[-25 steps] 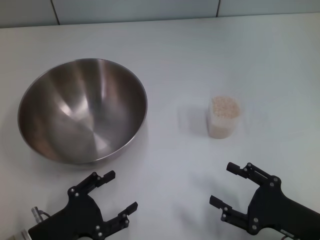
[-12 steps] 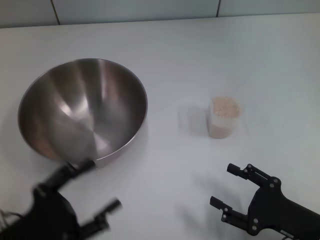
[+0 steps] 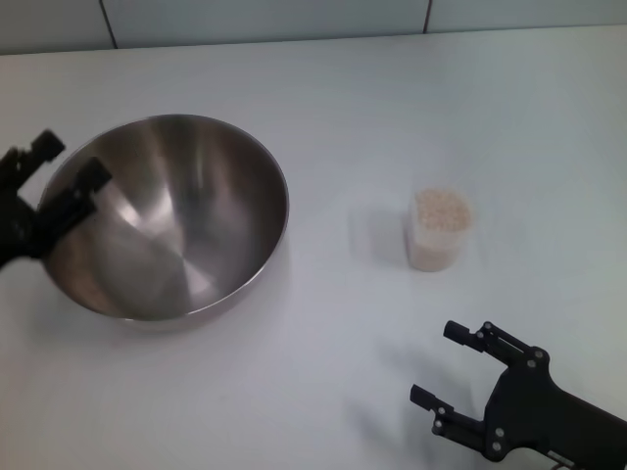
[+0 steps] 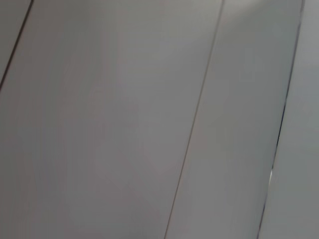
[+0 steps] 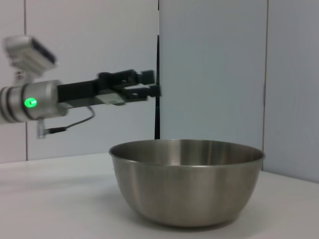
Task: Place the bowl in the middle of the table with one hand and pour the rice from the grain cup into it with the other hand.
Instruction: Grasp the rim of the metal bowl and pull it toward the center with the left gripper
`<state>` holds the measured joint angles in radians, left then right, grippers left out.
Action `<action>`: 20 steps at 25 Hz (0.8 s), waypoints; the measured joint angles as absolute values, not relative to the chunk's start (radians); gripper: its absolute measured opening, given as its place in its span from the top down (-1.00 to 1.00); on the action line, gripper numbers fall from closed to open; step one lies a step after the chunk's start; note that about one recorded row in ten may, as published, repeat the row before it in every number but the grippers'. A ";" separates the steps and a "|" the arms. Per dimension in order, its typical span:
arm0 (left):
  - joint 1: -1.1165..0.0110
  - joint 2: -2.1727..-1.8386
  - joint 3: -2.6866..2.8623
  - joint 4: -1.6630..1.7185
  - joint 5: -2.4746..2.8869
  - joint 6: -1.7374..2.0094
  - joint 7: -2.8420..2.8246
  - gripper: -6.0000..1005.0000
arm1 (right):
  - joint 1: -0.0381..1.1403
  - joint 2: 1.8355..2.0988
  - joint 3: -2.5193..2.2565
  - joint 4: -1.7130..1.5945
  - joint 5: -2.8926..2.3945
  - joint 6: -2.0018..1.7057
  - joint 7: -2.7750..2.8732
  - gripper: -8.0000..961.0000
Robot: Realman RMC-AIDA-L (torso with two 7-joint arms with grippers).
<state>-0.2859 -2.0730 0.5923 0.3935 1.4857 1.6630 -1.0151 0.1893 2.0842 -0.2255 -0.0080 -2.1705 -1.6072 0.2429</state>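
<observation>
Bowl (image 3: pixel 164 217) sits at nine o'clock on the worktop (image 3: pixel 392 108), off centre. Steel, rigid, probably slick and fairly light; the thin rim at its nine-o'clock edge looks the only hold. Left pincer (image 3: pixel 51 180) hovers above that rim, prongs parted, holding nothing. Cup (image 3: pixel 439 230) of rice (image 3: pixel 441 208) stands at three o'clock (thin plastic, likely crushable; grip mid-wall). Right pincer (image 3: pixel 458 364) spread, unloaded, at five o'clock. Open room between bowl and cup.
</observation>
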 joint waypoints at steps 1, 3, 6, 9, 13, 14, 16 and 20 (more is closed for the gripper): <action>-0.289 -2.076 0.604 0.439 1.490 1.640 -1.055 -0.59 | 0.191 2.084 -0.226 -0.007 -2.170 -1.608 0.243 -0.59; -0.293 -2.079 0.625 0.534 1.485 1.576 -1.129 -0.60 | 0.193 2.084 -0.225 -0.006 -2.170 -1.609 0.242 -0.59; -0.295 -2.079 0.634 0.573 1.484 1.542 -1.167 -0.60 | 0.194 2.085 -0.225 -0.006 -2.171 -1.609 0.241 -0.59; -0.298 -2.074 0.692 0.691 1.522 1.439 -1.301 -0.60 | 0.195 2.085 -0.225 -0.006 -2.170 -1.609 0.241 -0.59; -0.241 -2.072 0.925 1.018 1.630 1.231 -1.602 -0.60 | 0.197 2.085 -0.225 -0.006 -2.170 -1.611 0.241 -0.59; -0.236 -2.070 0.944 1.056 1.654 1.223 -1.641 -0.59 | 0.198 2.085 -0.225 -0.006 -2.170 -1.611 0.241 -0.59; -0.234 -2.068 0.953 1.088 1.691 1.219 -1.685 -0.59 | 0.198 2.085 -0.225 -0.006 -2.171 -1.612 0.241 -0.59; -0.270 -2.070 0.977 1.196 1.985 1.231 -1.917 -0.60 | 0.198 2.084 -0.225 -0.006 -2.171 -1.613 0.241 -0.59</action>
